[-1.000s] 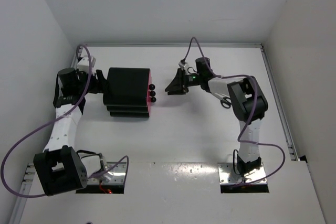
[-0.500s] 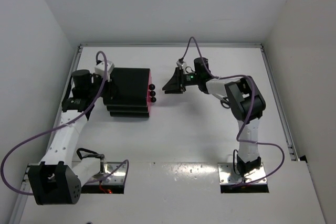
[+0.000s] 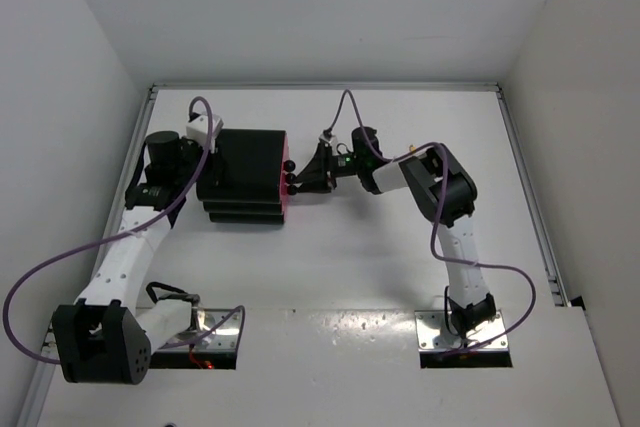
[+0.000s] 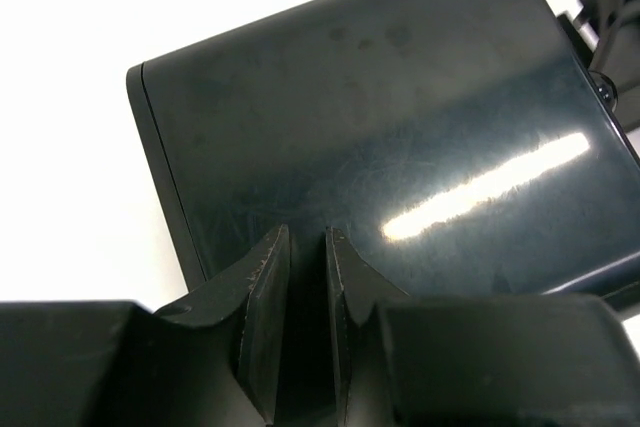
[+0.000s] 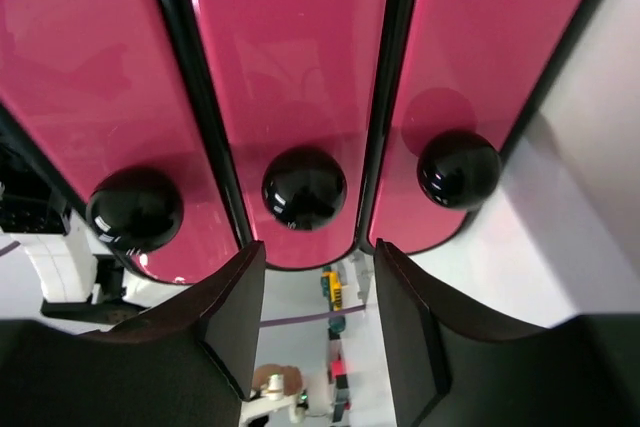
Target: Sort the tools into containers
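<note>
Your right jaws stand wide apart and empty. The middle knob of the drawer unit sits just ahead, centred on their gap, with one knob on either side. White desk spreads to their right. Your left jaws, closed to a slit and holding nothing, hang over the unit's black top near its rear edge.

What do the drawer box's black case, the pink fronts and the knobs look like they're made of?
Case: likely glossy black plastic; a streak of glare and fine scratches show. Pink fronts: glossy, probably plastic or lacquer; soft reflections show. Knobs: shiny black balls, plastic or glass, unclear which.
</note>
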